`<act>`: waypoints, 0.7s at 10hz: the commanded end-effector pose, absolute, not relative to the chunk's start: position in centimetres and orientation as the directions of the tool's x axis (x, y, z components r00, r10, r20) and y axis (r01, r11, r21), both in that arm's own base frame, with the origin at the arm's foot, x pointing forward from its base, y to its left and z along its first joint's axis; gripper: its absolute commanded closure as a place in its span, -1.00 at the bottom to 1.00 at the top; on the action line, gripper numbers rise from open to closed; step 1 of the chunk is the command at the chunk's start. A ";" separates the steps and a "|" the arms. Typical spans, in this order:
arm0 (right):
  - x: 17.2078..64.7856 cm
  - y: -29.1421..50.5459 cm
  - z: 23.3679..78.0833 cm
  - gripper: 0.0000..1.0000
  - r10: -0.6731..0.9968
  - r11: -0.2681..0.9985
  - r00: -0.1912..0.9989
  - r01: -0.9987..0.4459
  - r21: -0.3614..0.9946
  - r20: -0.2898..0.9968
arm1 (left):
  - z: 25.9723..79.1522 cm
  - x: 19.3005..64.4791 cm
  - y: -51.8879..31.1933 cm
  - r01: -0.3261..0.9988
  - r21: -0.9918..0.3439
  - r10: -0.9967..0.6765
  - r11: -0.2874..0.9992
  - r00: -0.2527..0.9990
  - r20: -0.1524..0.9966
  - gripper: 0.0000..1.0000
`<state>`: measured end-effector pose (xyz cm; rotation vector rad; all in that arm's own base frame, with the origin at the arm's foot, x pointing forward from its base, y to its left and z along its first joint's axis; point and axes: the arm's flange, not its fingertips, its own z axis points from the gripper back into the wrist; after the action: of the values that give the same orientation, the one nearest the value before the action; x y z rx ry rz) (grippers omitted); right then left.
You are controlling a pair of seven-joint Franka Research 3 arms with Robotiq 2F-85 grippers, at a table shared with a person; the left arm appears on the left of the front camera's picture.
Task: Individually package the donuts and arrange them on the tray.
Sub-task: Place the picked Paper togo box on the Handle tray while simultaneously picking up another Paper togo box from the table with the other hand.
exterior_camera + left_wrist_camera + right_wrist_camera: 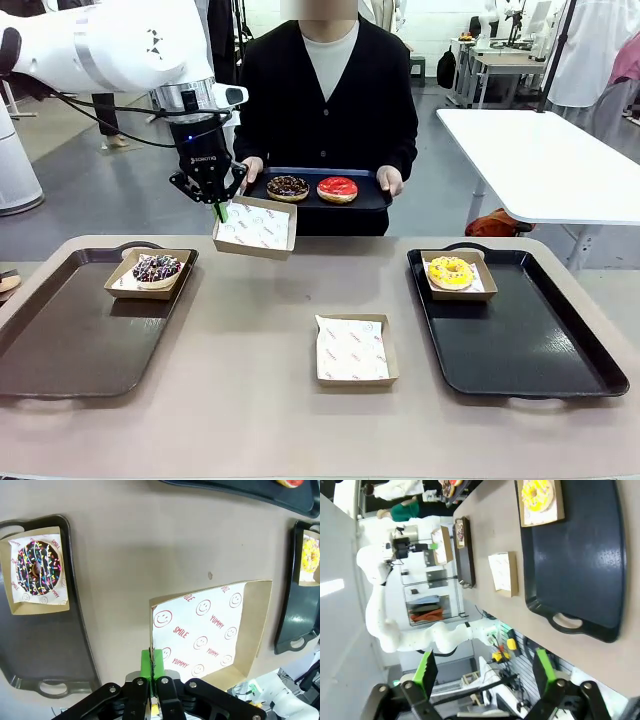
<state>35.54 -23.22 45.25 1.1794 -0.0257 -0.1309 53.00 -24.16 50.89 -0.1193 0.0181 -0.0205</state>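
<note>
Left wrist view: the left end effector (154, 667) is clenched on the side wall of an empty box (210, 630), which is held over the surface (130, 555). In the front view, a tray (372, 196) carrying the dark donut (288, 187) and red donut (337, 189) is held by a person just beyond it. The sprinkled donut (157, 268) is boxed below and to its left, and the yellow donut (450, 271) is boxed far to its right. The right end effector (482, 672) is spread wide and grasps nothing.
</note>
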 end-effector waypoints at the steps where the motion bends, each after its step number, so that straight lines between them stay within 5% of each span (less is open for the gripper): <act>1: 35.5 -23.9 43.1 -1.00 -0.114 0.301 0.993 0.062 0.951 -0.029 | 51.0 54.7 -24.3 -0.010 -0.088 0.007 0.996 0.999 -0.036 1.00; 7: 35.4 -24.2 39.5 -1.00 -0.117 0.229 0.993 0.038 0.973 -0.012 | 50.4 54.3 -24.0 0.003 -0.117 -0.007 0.993 0.999 -0.034 1.00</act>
<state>35.30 -24.12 39.94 1.2994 -0.0446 -0.1227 54.62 -24.19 50.18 -0.1157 0.0362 -0.0018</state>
